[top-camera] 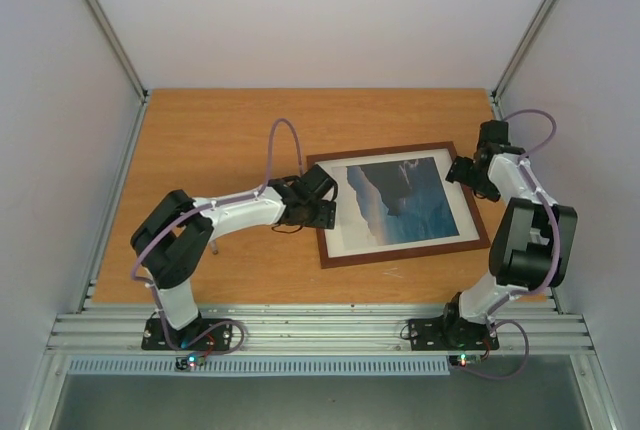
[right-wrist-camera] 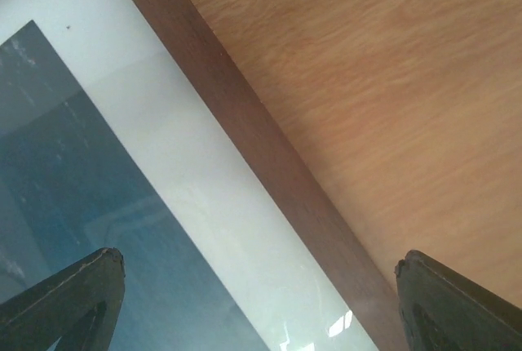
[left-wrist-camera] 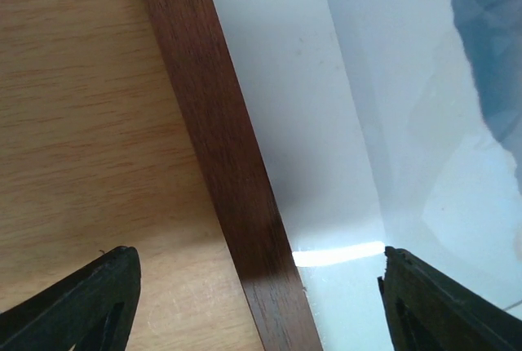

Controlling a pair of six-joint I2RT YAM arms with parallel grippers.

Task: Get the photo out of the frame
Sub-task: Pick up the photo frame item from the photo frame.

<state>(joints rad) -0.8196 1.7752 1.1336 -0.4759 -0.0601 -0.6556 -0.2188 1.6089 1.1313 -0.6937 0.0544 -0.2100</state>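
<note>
Two robot arms are bolted at the near edge of one wooden desk (top-camera: pixel 220 130), left and right. Each arm carries one claw.

Beyond the bases, one dark reddish-brown picture frame (top-camera: pixel 402 253) lies flat and face up on the desk, turned slightly askew. Inside it sits one photo (top-camera: pixel 400 200) — blue sea, dark cliffs, pale sky — bordered by a white mat (top-camera: pixel 348 241).

The left claw (top-camera: pixel 325 205) is at the frame's left rail, released and holding nothing. In its wrist view one black finger (left-wrist-camera: pixel 90 306) is over bare desk and the other over the mat, with the rail between them.

Farther back, the right claw (top-camera: pixel 460 172) is at the frame's right rail, also spread wide and empty. One finger (right-wrist-camera: pixel 69 302) is over the photo and the other over bare desk — mat and rail lie between them. Whether any fingertip touches the surface cannot be told.
</note>
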